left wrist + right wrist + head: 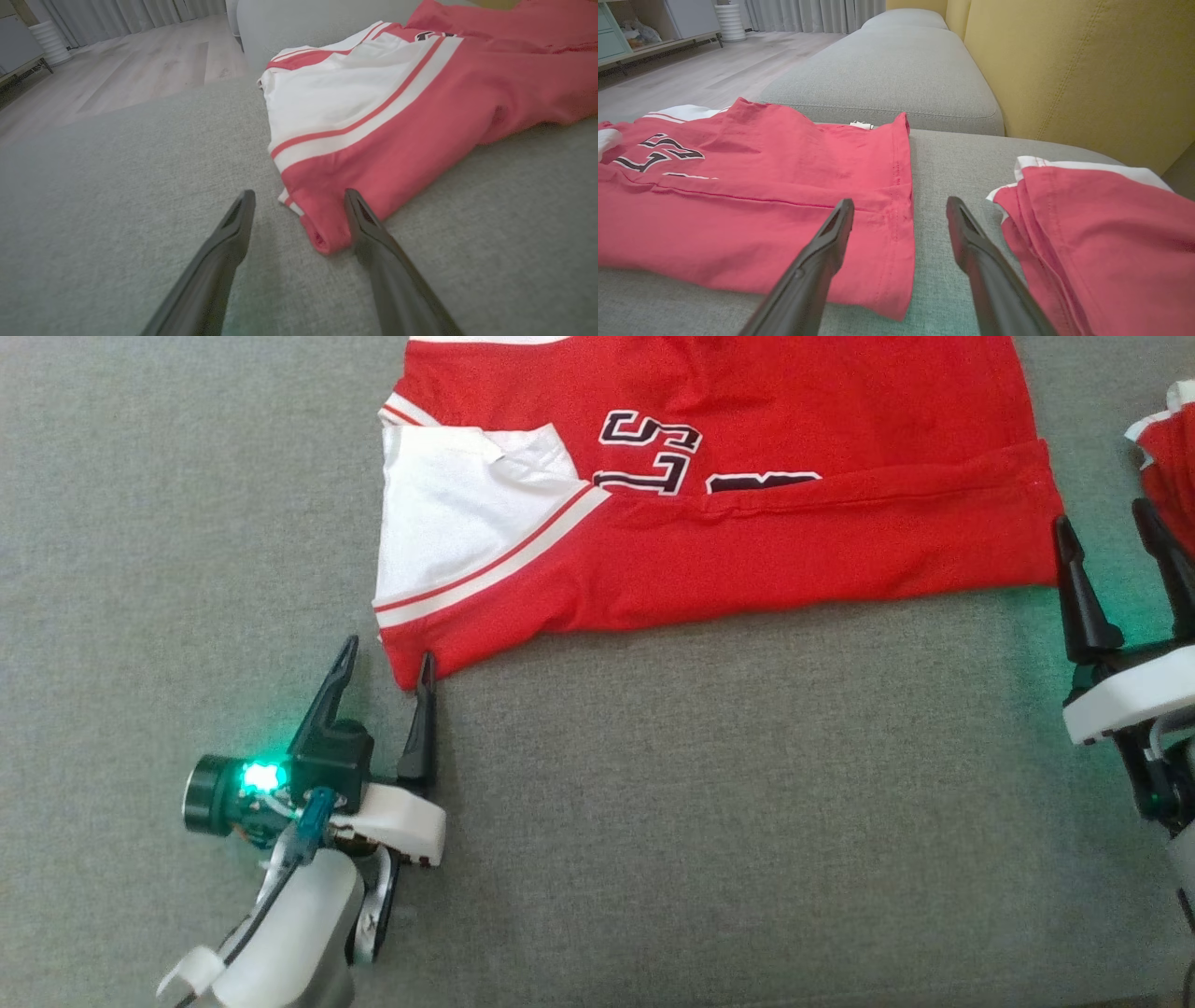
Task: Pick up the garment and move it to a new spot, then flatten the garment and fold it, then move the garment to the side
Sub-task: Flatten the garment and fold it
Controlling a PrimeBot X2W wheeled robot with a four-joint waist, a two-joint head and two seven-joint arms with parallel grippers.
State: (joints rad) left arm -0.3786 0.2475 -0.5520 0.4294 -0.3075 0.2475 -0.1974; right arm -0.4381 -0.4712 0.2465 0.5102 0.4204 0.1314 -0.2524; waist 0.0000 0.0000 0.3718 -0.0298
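Observation:
The garment [747, 551], a red jersey with a white sleeve and dark lettering, lies flat on the grey sofa seat [653, 803]. Its near strip is folded up over the lettering. My left gripper [389, 650] stands open at the garment's near left corner; in the left wrist view that red corner [322, 228] lies between the fingers of the left gripper [300, 193], unpinched. My right gripper [1102, 513] is open beside the garment's near right corner. In the right wrist view the hem [896, 224] lies under the spread fingers of the right gripper [900, 201].
A second red and white cloth [1172, 439] lies bunched at the far right, just past my right gripper [1101, 233]. A yellow sofa back [1064, 70] rises behind it. Wooden floor [117, 70] lies beyond the seat's left edge. Another grey cushion [887, 70] continues farther along.

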